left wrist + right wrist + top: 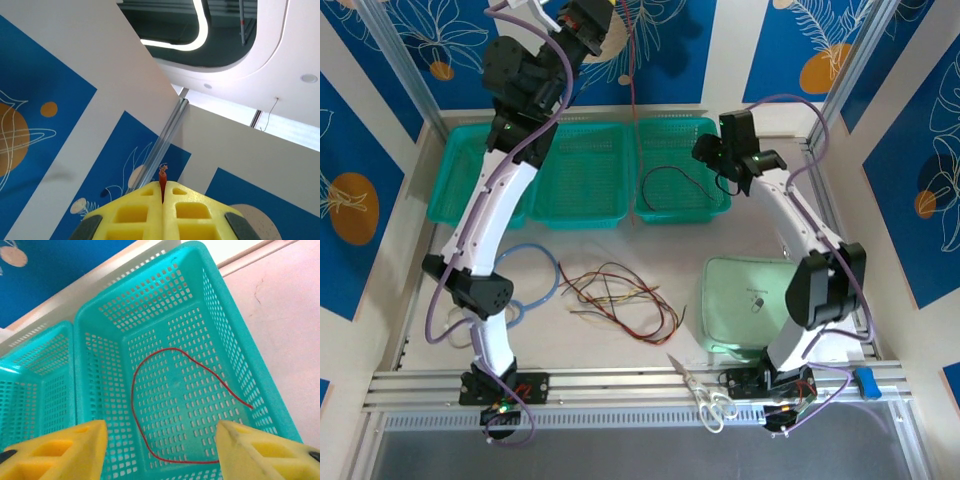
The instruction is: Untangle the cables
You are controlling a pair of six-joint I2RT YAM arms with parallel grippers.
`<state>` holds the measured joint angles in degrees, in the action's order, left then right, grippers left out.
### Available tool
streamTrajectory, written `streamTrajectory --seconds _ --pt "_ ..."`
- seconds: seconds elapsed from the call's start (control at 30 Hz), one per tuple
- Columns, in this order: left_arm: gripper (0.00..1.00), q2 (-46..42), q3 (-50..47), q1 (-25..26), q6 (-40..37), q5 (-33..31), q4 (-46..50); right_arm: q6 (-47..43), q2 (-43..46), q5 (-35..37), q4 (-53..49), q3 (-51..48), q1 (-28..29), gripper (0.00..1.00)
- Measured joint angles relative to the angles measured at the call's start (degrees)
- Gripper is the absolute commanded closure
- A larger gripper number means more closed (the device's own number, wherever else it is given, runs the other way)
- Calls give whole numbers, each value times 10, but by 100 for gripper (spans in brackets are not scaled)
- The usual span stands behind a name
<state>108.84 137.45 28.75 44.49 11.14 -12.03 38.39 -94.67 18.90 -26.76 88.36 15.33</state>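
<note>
One thin red wire (172, 348) lies sorted in the far-right teal mesh basket (150, 295) under the wide right tool (161, 429). The raised left tool (163, 189) pinches another red wire (163, 175); the other cables (620, 295) lie tangled on the bench (610, 240).

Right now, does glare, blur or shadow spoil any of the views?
Top external: evenly lit and sharp, the cable pile clear. Left wrist: the ceiling light strip glares. Right wrist: the red cable in the basket is crisp, the near fingers soft.
</note>
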Motion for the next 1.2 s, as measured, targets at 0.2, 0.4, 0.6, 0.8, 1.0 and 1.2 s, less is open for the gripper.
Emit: streamTrajectory --seconds 0.2,0.4,0.6,0.8,1.0,1.2 --pt "100 76 73 0 5 -30 -44 9 80 -20 19 -125 -9 42" --pt "100 133 97 0 3 -42 -56 12 127 -41 19 -197 -30 42" --pt "100 183 97 0 4 -32 -56 12 185 -55 26 -230 -58 42" --pt "100 231 97 2 15 -23 -56 10 221 -65 31 -253 -79 42" --pt "100 241 104 6 17 -42 -67 9 228 -78 31 -256 -91 42" --pt "100 224 109 10 5 -98 -119 8 229 -84 32 -256 -92 42"
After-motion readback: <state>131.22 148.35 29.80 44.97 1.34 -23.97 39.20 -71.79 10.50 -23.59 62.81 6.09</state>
